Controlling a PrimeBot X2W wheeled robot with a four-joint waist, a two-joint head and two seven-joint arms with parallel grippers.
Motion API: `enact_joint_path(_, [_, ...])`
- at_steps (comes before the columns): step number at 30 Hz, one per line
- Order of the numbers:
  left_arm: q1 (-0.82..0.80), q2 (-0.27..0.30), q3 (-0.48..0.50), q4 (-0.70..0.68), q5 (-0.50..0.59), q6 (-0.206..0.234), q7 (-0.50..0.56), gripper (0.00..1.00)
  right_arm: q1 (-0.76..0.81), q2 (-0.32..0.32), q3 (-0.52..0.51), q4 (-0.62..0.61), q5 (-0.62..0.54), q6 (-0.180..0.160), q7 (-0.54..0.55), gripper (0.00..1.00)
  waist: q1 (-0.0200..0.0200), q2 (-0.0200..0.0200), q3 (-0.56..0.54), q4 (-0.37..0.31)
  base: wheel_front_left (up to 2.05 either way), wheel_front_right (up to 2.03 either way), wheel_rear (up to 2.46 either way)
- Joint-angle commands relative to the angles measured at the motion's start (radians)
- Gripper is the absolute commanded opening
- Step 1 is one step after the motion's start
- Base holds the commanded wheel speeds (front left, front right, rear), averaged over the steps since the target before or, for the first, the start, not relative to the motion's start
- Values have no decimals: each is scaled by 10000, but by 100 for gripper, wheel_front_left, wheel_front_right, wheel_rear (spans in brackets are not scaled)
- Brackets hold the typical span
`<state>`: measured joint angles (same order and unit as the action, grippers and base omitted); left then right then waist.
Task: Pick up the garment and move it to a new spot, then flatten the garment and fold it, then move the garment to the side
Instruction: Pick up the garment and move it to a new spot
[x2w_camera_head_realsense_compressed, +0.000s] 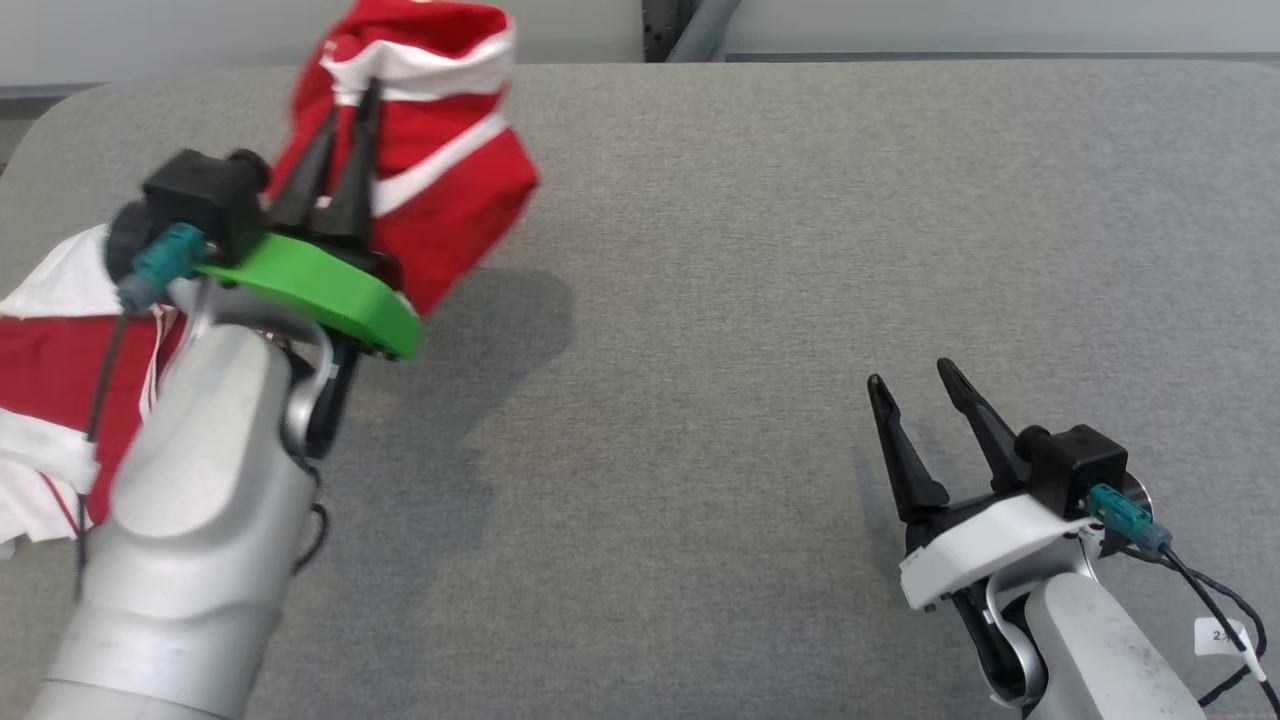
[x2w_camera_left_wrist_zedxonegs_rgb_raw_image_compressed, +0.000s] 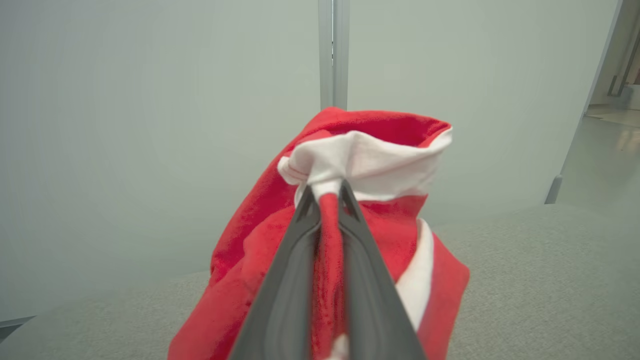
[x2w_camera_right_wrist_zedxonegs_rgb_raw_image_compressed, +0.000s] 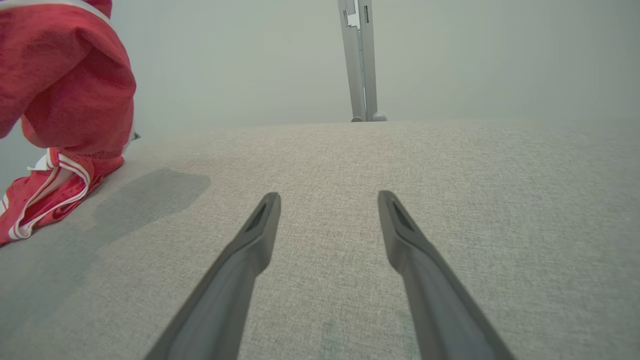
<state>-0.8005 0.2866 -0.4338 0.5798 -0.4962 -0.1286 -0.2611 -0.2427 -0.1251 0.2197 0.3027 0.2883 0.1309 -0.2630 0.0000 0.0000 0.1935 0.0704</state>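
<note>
Left jaws are clamped shut on a fold of the red terry garment with white bands (x2w_camera_head_realsense_compressed: 440, 170). In the left wrist view the two dark fingers (x2w_camera_left_wrist_zedxonegs_rgb_raw_image_compressed: 295, 260) lie almost parallel, with a thin strip of red cloth pinched between them and a white band bunched just past the tips. The gripped bunch is up off the grey woven-fabric counter (x2w_camera_head_realsense_compressed: 750, 250), over its far left part. The rest of the garment trails down behind the silver left forearm (x2w_camera_head_realsense_compressed: 200, 520) and lies on the counter at the left edge, stripes showing in the right wrist view. A soft shadow (x2w_camera_head_realsense_compressed: 500, 310) falls on the counter just right of the raised bunch. Right jaws are spread wide and hold nothing, low over the counter at near right, well apart from the garment; the fingers (x2w_camera_right_wrist_zedxonegs_rgb_raw_image_compressed: 250, 250) don't touch the surface. The counter top is flat, with an even weave and a rounded far-left corner. Behind it is a plain pale grey-green wall (x2w_camera_left_wrist_zedxonegs_rgb_raw_image_compressed: 150, 125) with one vertical metal post (x2w_camera_left_wrist_zedxonegs_rgb_raw_image_compressed: 332, 55) near the middle. In the left wrist view, a strip of glossy floor (x2w_camera_left_wrist_zedxonegs_rgb_raw_image_compressed: 615, 130) shows at far right.
</note>
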Motion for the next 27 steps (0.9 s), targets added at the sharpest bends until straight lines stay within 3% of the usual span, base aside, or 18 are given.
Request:
enact_joint_path(1, [228,-211,-46,-189,-138,-24,-43,0,216,1,-55,45,29,-3,-28,100,0,0,-310,-473,0,0,0])
enact_joint_path(6, [1048,-1352,-527,-1172,-333,-25,-43,0,370,-3,-165,180,-6,-3,-26,100,0,0,-348,-1188,0,0,0])
enact_joint_path(7, [1288,-1646,-1017,-1197,-235,-24,-33,0,419,-21,-263,187,-28,-3,-28,100,0,0,-313,-1509,0,0,0])
enact_joint_path(13, [1762,-1982,-962,-167,174,16,-31,0,474,28,-312,193,-64,-3,-28,100,0,0,-156,-2295,0,0,0])
enact_joint_path(14, [1820,-1973,-872,61,345,52,-34,26,465,40,-300,200,-39,-3,-26,100,0,0,-151,-2396,0,0,0])
enact_joint_path(15, [1910,-1984,-709,374,403,156,-34,98,466,50,-302,188,-32,-3,-26,100,0,0,-154,-2466,0,0,0])
enact_joint_path(21, [2665,-1731,388,1166,967,510,-35,100,492,99,-415,71,-53,-3,-27,100,0,0,-327,-2561,0,0,0])
enact_joint_path(27, [4430,-1541,2467,-531,1802,908,-36,100,664,216,-612,-159,-233,-3,-27,100,0,0,-732,-2110,0,0,0])
